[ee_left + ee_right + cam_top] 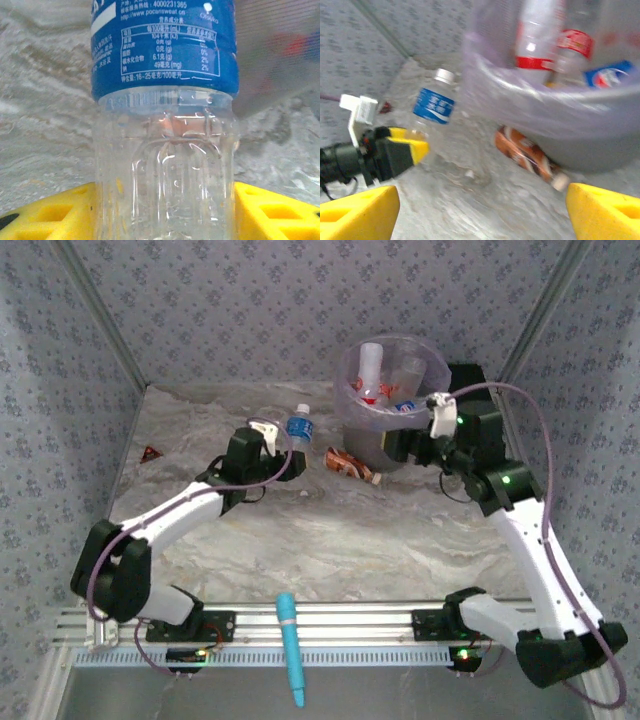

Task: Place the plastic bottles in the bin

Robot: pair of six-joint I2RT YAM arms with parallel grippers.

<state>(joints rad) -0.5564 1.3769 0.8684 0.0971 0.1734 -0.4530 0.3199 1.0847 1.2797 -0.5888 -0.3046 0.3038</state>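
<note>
Two tools: left tool [165,209] clamps the blue-labelled bottle [162,100], right tool [482,212] stands wide open.

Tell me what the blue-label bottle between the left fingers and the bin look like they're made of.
The blue-label bottle looks like thin clear plastic with a glossy finish: the table shows through its ribbed wall, which carries sharp highlights. The bin looks like fine grey mesh, with a thin, soft pale-purple plastic bag folded over its rim: the bottles inside show dimly through its wall.
</note>
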